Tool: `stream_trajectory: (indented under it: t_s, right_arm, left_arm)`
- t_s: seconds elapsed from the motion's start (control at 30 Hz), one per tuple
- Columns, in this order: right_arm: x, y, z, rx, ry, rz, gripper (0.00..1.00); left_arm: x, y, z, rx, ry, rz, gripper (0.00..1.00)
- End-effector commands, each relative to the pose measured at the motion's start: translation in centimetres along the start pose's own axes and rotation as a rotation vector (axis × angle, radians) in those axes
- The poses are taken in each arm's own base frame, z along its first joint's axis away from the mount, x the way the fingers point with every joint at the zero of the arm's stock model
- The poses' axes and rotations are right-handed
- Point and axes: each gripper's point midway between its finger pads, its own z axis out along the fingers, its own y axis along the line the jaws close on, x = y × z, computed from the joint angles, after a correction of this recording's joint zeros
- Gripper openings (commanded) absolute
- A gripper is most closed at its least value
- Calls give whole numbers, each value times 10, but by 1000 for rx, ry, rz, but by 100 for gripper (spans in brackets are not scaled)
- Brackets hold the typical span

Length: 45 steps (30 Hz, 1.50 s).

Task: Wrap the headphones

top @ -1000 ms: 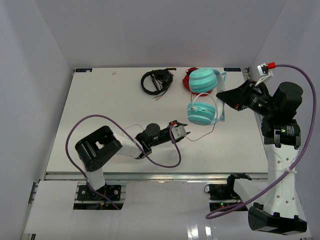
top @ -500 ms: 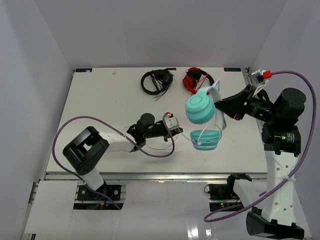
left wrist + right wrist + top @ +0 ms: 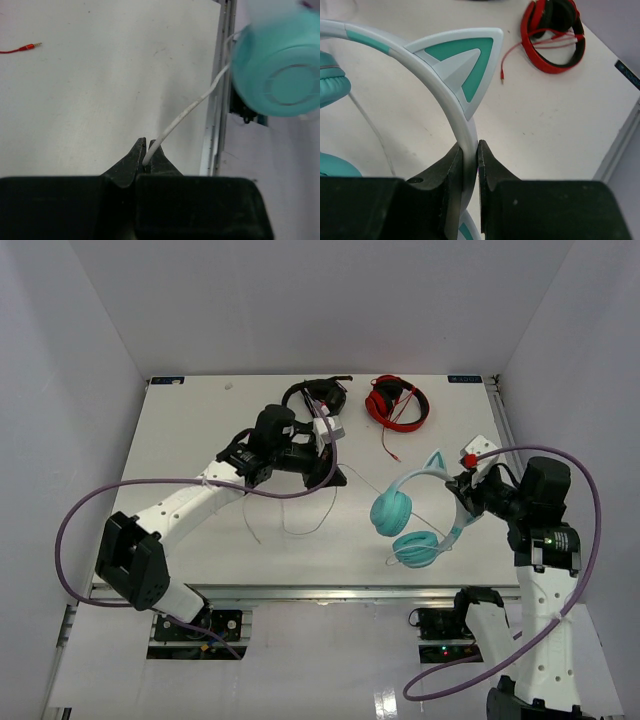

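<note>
The turquoise headphones (image 3: 410, 522) with the white headband hang above the table's near right part. My right gripper (image 3: 462, 502) is shut on the headband (image 3: 447, 95), just below a cat-ear point (image 3: 465, 60). My left gripper (image 3: 337, 477) is over the table's middle and is shut on the thin white cable (image 3: 185, 112). The cable runs from its jaws to the ear cup (image 3: 277, 70). Slack cable loops on the table (image 3: 300, 532) below the left gripper. In the wrist views, the left gripper (image 3: 146, 152) pinches the cable and the right gripper (image 3: 470, 155) clamps the band.
Black headphones (image 3: 310, 400) lie at the far middle, right behind my left arm. Red headphones (image 3: 397, 402) with a red cable and plug (image 3: 22, 48) lie at the far right. White walls enclose the table on three sides.
My right arm has carried the headphones from the far right toward the near right. My left arm has risen over the table's middle, holding the cable.
</note>
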Motion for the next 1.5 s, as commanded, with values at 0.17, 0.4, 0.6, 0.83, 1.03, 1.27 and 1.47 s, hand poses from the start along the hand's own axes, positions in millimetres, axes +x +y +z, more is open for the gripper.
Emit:
stream_trajectory:
  t_s: [0.17, 0.4, 0.6, 0.83, 1.03, 1.27, 1.47]
  right_arm:
    - [28, -63, 16, 339, 94, -204, 8]
    - [26, -57, 40, 357, 80, -184, 8]
    - [30, -58, 59, 408, 55, 7, 8]
    - [36, -83, 74, 596, 31, 298, 8]
    - [15, -97, 85, 664, -23, 410, 8]
    - [-5, -71, 119, 471, -54, 569, 8]
    - [-22, -67, 126, 415, -92, 637, 8]
  left_arm:
    - [-36, -54, -4, 137, 69, -370, 0]
    - [-45, -56, 22, 154, 106, -508, 1]
    - [-49, -49, 43, 159, 123, -608, 2]
    - [-68, -71, 52, 194, 88, -641, 10]
    - [-73, -77, 61, 118, 59, -659, 23]
    - [-73, -59, 79, -22, -17, -671, 40]
    - [-61, -61, 95, -36, -11, -667, 45]
